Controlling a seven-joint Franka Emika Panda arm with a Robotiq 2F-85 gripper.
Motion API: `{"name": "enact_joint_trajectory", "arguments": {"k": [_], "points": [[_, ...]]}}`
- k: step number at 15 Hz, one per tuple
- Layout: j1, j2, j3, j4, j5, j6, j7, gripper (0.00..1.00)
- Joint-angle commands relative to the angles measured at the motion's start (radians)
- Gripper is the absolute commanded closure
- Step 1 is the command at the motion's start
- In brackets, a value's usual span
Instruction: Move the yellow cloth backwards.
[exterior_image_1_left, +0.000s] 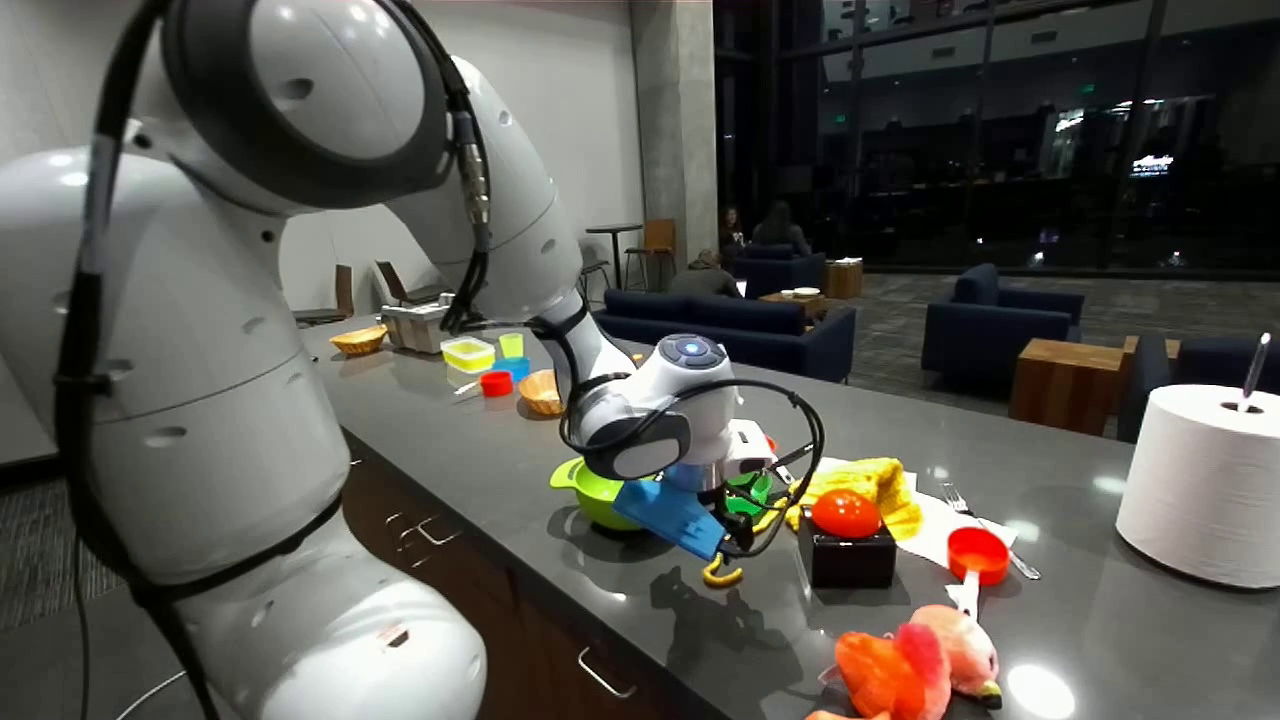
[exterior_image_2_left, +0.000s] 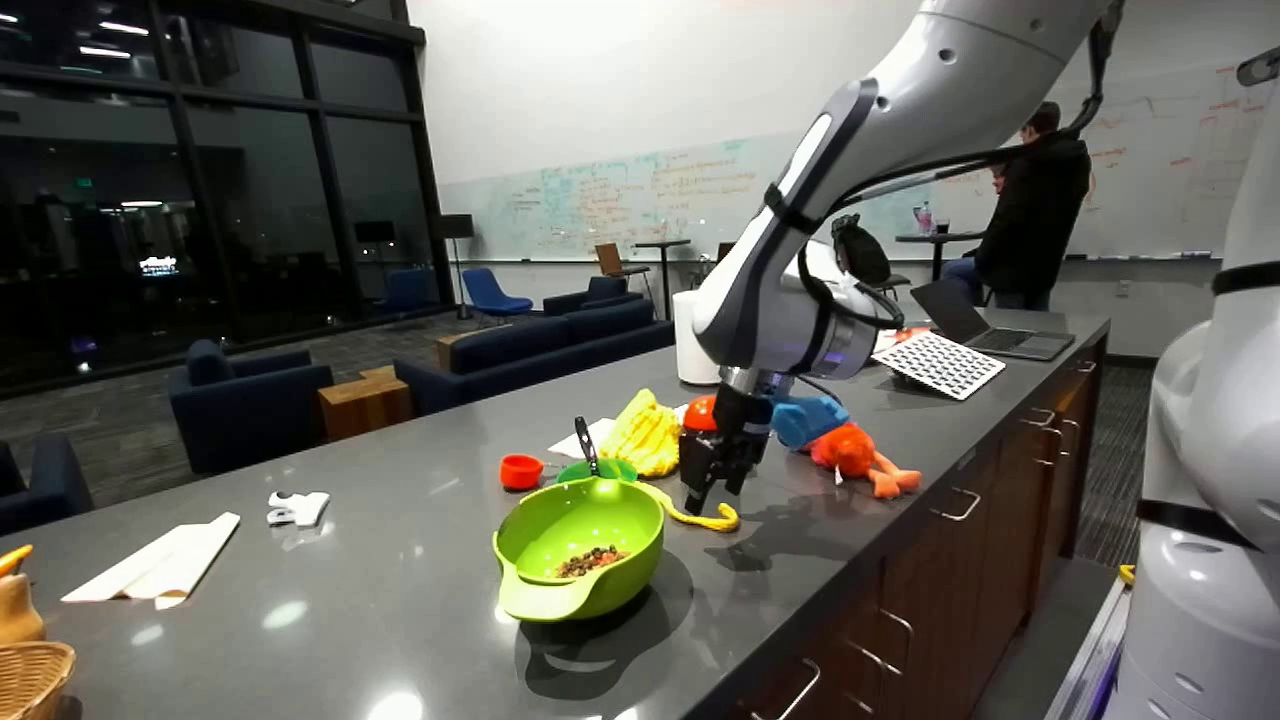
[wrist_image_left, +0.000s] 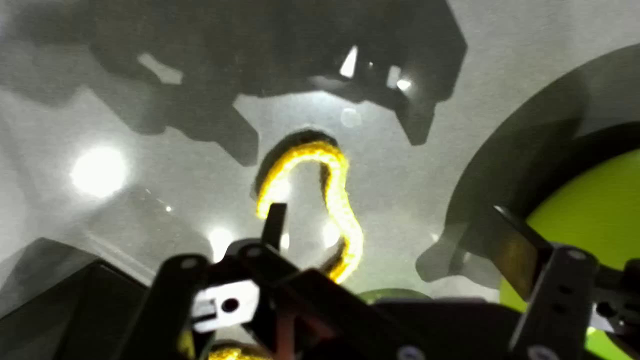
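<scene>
The yellow cloth (exterior_image_1_left: 880, 484) lies bunched on the counter in both exterior views, resting partly on white paper. A thin curved yellow strand (exterior_image_2_left: 715, 520) stretches from the cloth's side toward the counter's front; part of its run is hidden. My gripper (exterior_image_2_left: 716, 490) hangs low over the counter beside the black box, fingers pointing down. In the wrist view the gripper (wrist_image_left: 395, 235) is open, with nothing held. There the strand (wrist_image_left: 345, 215) loops on the counter below, near the left fingertip, while only a bit of the cloth (wrist_image_left: 235, 353) shows at the bottom edge.
A lime-green bowl (exterior_image_2_left: 580, 570) stands close to the gripper. Near the cloth are a black box (exterior_image_1_left: 846, 560) with a red object (exterior_image_1_left: 846, 513) on it, a red cup (exterior_image_1_left: 978, 556) and a fork. Soft toys (exterior_image_1_left: 905, 665) and a paper roll (exterior_image_1_left: 1205, 485) lie farther along.
</scene>
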Motion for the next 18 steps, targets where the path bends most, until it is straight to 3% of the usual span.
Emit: {"name": "enact_joint_trajectory", "arguments": {"k": [1, 5, 9, 10, 16, 18], "points": [[0.021, 0.131, 0.026, 0.028, -0.009, 0.127, 0.025, 0.0], [0.036, 0.254, 0.014, 0.045, -0.146, 0.225, 0.119, 0.0], [0.048, 0.254, -0.014, 0.035, -0.293, 0.234, 0.236, 0.0], [0.048, 0.251, -0.021, 0.036, -0.324, 0.228, 0.255, 0.25], [0.043, 0.228, -0.026, 0.039, -0.443, 0.196, 0.333, 0.4], [0.043, 0.216, -0.024, 0.038, -0.472, 0.18, 0.348, 0.5]]}}
